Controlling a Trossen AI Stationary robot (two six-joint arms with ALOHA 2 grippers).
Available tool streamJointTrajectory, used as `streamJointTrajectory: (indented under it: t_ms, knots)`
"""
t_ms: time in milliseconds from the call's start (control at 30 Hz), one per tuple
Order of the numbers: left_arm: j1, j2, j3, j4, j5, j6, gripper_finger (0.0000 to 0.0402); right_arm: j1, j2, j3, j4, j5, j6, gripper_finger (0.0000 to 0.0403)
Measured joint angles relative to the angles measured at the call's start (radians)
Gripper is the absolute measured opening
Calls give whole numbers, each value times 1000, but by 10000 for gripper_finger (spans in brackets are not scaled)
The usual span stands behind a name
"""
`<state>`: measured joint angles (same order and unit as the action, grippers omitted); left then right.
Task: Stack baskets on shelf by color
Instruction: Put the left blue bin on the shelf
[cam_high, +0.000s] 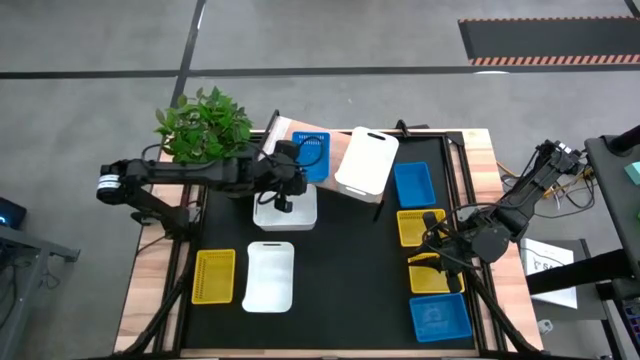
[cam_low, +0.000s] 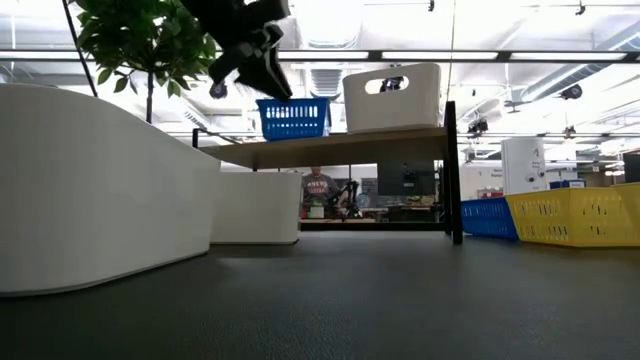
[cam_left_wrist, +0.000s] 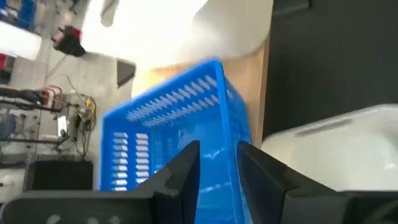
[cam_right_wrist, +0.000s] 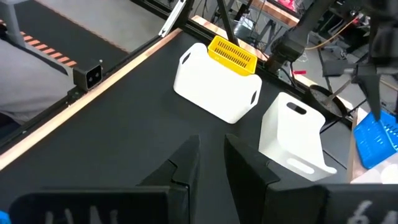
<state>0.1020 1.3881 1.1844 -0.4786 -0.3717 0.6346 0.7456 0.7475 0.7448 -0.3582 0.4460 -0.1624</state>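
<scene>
A blue basket (cam_high: 310, 155) and a white basket (cam_high: 367, 160) stand on the wood shelf (cam_low: 340, 146) at the table's far side. My left gripper (cam_high: 286, 198) hangs open just above and on the near side of the blue basket (cam_left_wrist: 174, 130). Its fingers are close to the basket's near end (cam_low: 293, 118) and touch nothing that I can see. My right gripper (cam_high: 434, 246) hovers slightly open and empty over the table's right side, between two yellow baskets (cam_high: 420, 227) (cam_high: 436, 276).
On the table lie a white basket (cam_high: 286, 210) just in front of the shelf, another white basket (cam_high: 270, 276), a yellow basket (cam_high: 213, 276) at the near left, and blue baskets (cam_high: 413, 183) (cam_high: 440, 318) on the right. A potted plant (cam_high: 203, 125) stands far left.
</scene>
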Motion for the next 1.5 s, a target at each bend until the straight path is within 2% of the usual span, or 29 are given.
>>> streamJointTrajectory:
  t_ms: [133,267,367,700,833,967,1267,1500]
  knots:
    - [-37,-5,25,22,1,-11,91,0,0,0,-1,0,21,66]
    - [-59,-3,24,172,1,-161,87,0,0,0,-2,0,40,66]
    - [-65,4,23,190,8,-233,76,0,0,0,-3,0,52,66]
    - [-66,115,26,232,23,-287,31,0,0,0,-6,0,58,66]
    - [-65,132,26,234,-3,-288,26,0,0,0,-7,0,58,66]
    - [-63,124,26,235,-4,-289,41,0,0,0,-7,0,57,66]
    - [-50,119,20,227,-23,-285,124,0,0,0,-7,0,57,66]
    - [-51,75,38,170,-27,-206,137,0,0,0,-8,0,57,66]
